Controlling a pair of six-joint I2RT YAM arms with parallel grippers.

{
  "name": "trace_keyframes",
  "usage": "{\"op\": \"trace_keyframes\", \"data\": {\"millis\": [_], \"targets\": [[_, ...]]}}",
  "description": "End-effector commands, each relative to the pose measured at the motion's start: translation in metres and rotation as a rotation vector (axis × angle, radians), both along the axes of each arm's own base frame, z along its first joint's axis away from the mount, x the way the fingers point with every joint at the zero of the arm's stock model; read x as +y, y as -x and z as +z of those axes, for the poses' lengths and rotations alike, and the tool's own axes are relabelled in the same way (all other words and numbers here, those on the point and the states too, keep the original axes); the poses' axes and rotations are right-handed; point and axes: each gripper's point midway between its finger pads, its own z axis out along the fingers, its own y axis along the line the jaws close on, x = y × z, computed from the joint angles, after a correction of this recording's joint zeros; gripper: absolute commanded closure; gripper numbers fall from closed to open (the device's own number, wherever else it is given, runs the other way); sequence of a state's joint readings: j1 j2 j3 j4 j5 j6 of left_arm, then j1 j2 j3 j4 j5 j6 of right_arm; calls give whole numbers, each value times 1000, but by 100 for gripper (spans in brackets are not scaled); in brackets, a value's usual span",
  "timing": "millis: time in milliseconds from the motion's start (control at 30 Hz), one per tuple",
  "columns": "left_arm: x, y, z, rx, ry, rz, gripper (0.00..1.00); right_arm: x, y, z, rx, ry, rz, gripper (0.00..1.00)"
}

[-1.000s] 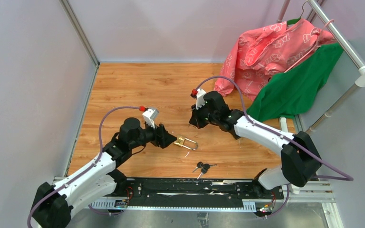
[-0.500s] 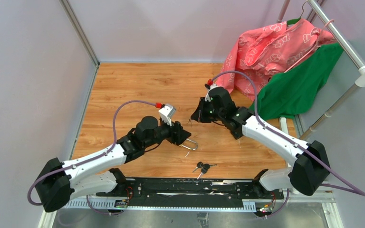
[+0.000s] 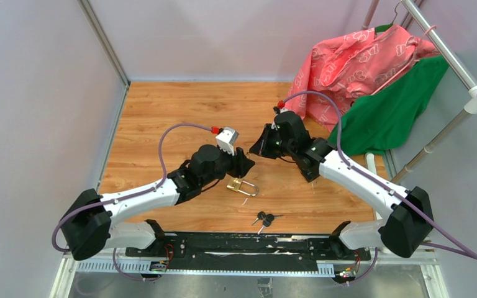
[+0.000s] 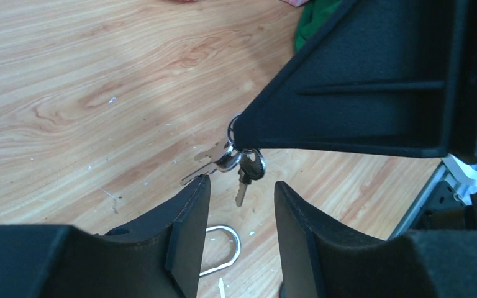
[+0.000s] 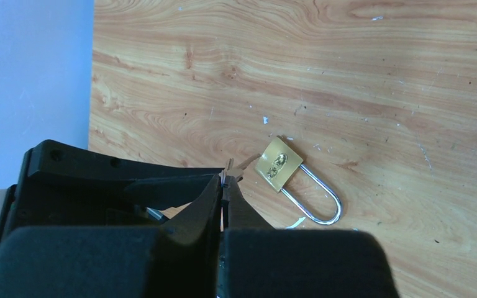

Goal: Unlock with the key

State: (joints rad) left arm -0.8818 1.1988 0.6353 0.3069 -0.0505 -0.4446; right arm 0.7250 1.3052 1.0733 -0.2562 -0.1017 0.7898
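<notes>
A brass padlock [image 3: 236, 184] lies flat on the wooden table with its steel shackle closed; its body [image 5: 278, 162] shows clearly in the right wrist view. My right gripper [image 3: 256, 151] [image 5: 225, 177] hangs above and behind it, shut on a key ring. From the ring dangle a black-headed key [image 4: 249, 166] and a silver one. My left gripper [image 3: 247, 162] [image 4: 241, 181] is open just under those keys, its fingers on either side of the hanging blade without touching it. Only the shackle [image 4: 233, 245] appears between the left fingers, down on the table.
A spare bunch of keys [image 3: 264, 218] lies near the front edge, close to the black base rail [image 3: 248, 245]. Pink cloth [image 3: 360, 62] and green cloth [image 3: 391, 105] hang from a white rack [image 3: 447, 56] at the back right. Grey walls bound the left and back.
My left gripper has moved right and up from beside the padlock to just under the right gripper's keys, and its jaws have narrowed. The right gripper moved up. The padlock has stayed put.
</notes>
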Motion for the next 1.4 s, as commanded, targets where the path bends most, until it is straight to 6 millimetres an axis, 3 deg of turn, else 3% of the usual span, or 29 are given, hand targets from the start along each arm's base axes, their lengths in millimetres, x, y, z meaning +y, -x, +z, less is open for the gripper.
{"op": "trace_keyframes", "data": {"millis": [0,233,500,733,767,833,867,933,1033,1200,1367], "targets": [[-7,-11,11,-53,1,30,54,-3,3,19,-16,-27,-35,100],[-15,-12,10,-64,-22,18,64,-5,4,20,-11,-28,-43,100],[-24,-8,15,-93,-31,-16,100,-8,5,15,6,-19,-56,100],[-18,5,19,-91,-31,-51,100,-12,6,10,-29,12,-32,100],[-18,9,19,-81,-39,-68,100,-9,6,11,-48,13,-4,93],[-20,16,19,-53,-62,-111,100,-7,8,10,-84,28,53,50],[-20,22,13,-24,-90,-138,100,-7,8,10,-114,45,81,35],[-21,32,6,50,-139,-186,100,-12,8,4,-163,96,126,23],[-18,49,-6,168,-206,-236,100,-21,10,4,-262,135,189,24],[-4,77,-19,314,-306,-313,100,-17,33,16,-437,52,343,27],[2,106,-16,379,-306,-431,100,-13,56,34,-572,-56,460,32]]}}
